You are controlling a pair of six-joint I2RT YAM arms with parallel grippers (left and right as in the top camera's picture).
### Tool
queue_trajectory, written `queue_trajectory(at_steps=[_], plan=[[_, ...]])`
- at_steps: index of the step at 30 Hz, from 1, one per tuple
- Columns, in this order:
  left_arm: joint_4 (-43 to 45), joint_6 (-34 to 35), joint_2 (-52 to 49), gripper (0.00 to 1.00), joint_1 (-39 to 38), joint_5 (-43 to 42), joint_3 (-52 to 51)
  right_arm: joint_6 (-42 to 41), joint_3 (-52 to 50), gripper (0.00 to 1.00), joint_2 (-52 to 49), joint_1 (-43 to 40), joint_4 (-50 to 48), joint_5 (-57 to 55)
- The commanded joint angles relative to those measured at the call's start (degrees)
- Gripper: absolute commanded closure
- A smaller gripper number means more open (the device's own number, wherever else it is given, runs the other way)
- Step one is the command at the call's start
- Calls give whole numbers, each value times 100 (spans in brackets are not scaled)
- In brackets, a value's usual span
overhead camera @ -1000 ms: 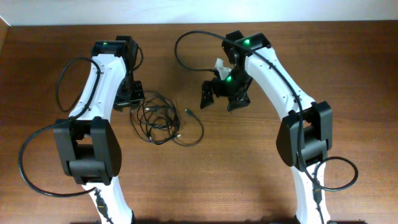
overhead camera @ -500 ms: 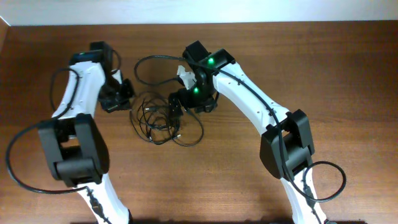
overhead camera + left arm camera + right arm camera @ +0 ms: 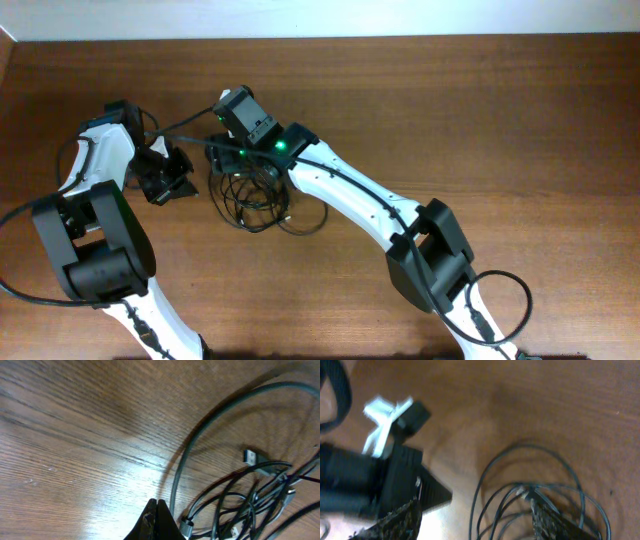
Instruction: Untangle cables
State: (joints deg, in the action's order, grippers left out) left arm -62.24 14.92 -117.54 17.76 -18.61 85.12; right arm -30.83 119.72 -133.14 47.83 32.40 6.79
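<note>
The cables (image 3: 262, 203) lie as a tangle of thin black loops with small plugs on the brown table. My right gripper (image 3: 248, 166) hangs over the top left of the tangle. In the right wrist view it is open (image 3: 475, 522), with several cable loops (image 3: 520, 497) between and below its fingers. My left gripper (image 3: 172, 180) sits just left of the tangle, apart from it. In the left wrist view it is shut and empty (image 3: 156, 504), and the cables (image 3: 250, 495) with a silvery plug (image 3: 251, 456) lie to its right.
A thicker grey arm cable (image 3: 200, 435) arcs over the table next to the tangle. The left gripper's dark pointed tip (image 3: 432, 494) shows close by in the right wrist view. Bare table (image 3: 500, 150) lies to the right.
My right arm has swung far left and now hangs over the tangle. My left arm has drawn back to the left, away from the cables. The cables have barely moved.
</note>
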Motion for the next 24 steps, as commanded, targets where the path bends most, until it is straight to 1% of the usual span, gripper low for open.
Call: queue_trajectory(at_steps=[1, 3, 5, 8, 9, 12, 14, 18, 21, 24], plan=[[76, -85, 129, 100, 46, 59, -146, -380, 4, 32, -431, 9, -319, -299], [87, -85, 129, 100, 35, 57, -151, -715, 4, 32, -629, 11, -332, -297], [118, -85, 129, 100, 37, 57, -151, -765, -13, 33, -704, 11, -356, -302], [144, -83, 129, 100, 24, 39, -151, -833, -61, 40, -708, 11, -439, -299], [144, -85, 129, 100, 13, 42, -151, -1003, -92, 41, -710, 17, -420, -291], [160, -85, 129, 100, 13, 39, -151, -1176, -103, 41, -710, 20, -17, 50], [177, -61, 129, 100, 7, 39, -151, -1617, -107, 41, -715, 26, 92, 127], [155, -66, 129, 100, -2, 39, -151, -1768, -107, 41, -929, 52, -741, 116], [166, -63, 129, 100, -13, 39, -151, -1781, -107, 41, -968, 55, -916, 114], [175, -66, 129, 100, -13, 39, -151, -1963, -107, 41, -1161, 98, -1139, 114]])
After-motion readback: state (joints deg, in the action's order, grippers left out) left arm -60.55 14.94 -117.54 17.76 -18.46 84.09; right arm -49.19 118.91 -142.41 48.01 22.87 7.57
